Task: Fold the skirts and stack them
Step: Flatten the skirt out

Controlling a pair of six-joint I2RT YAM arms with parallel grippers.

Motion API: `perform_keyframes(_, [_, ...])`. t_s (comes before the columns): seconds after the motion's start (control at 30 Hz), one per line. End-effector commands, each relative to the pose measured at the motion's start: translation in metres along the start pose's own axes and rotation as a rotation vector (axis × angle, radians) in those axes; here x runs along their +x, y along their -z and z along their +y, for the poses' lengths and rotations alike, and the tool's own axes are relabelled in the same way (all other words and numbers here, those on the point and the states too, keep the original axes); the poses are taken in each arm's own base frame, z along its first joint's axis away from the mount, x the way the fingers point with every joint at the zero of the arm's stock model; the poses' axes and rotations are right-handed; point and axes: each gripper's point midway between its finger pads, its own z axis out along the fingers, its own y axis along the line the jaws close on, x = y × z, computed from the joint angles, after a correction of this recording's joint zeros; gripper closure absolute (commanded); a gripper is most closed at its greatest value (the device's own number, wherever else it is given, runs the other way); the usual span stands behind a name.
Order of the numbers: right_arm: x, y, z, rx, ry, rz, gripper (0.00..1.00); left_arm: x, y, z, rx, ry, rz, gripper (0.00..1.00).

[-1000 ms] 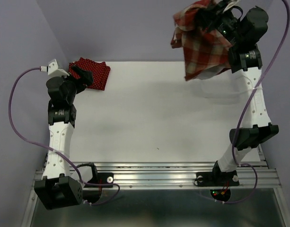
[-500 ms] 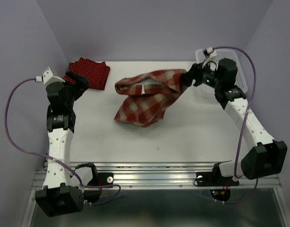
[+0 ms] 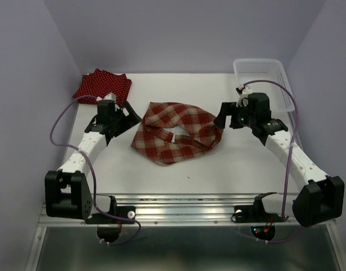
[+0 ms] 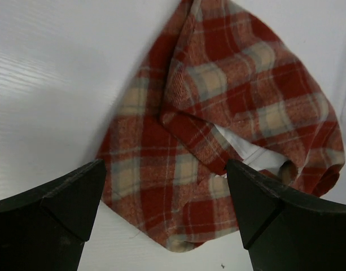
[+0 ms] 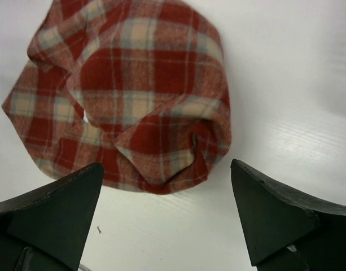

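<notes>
The crumpled plaid skirt [image 3: 187, 121] lies mid-frame, long axis left to right, between the left fingers [image 3: 133, 118] and right fingers [image 3: 222, 115], both pairs spread apart, empty, about equally near.

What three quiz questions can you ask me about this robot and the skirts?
1. True or false: the plaid skirt lies crumpled on the table, between the left end effector and the right end effector.
2. Where is the polka-dot skirt? A: under the plaid skirt. B: at the far left corner of the table. C: in the right end effector.
3. Fill in the missing word: both end effectors are ____ and holding nothing.

Key: 1 true; 2 B; 3 open.
</notes>
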Motion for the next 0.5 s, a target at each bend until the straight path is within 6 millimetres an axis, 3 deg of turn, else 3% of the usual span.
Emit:
perform_keyframes(0.0, [0.038,-0.013,0.012,0.024,-0.004,0.095,0.00,0.008,-0.021,-0.035,0.059,-0.075,0.050,0.01])
perform_keyframes(0.1, [0.056,-0.020,0.029,0.008,0.014,0.124,0.00,0.016,-0.043,-0.045,0.062,-0.117,0.090,0.01])
perform_keyframes(0.27, [0.068,-0.030,0.049,-0.021,0.063,0.152,0.00,0.027,-0.070,-0.039,0.046,-0.134,0.142,0.02])
perform_keyframes(0.47, [0.085,-0.047,0.043,0.037,0.060,0.196,0.00,0.038,-0.098,-0.038,0.062,-0.127,0.196,0.11])
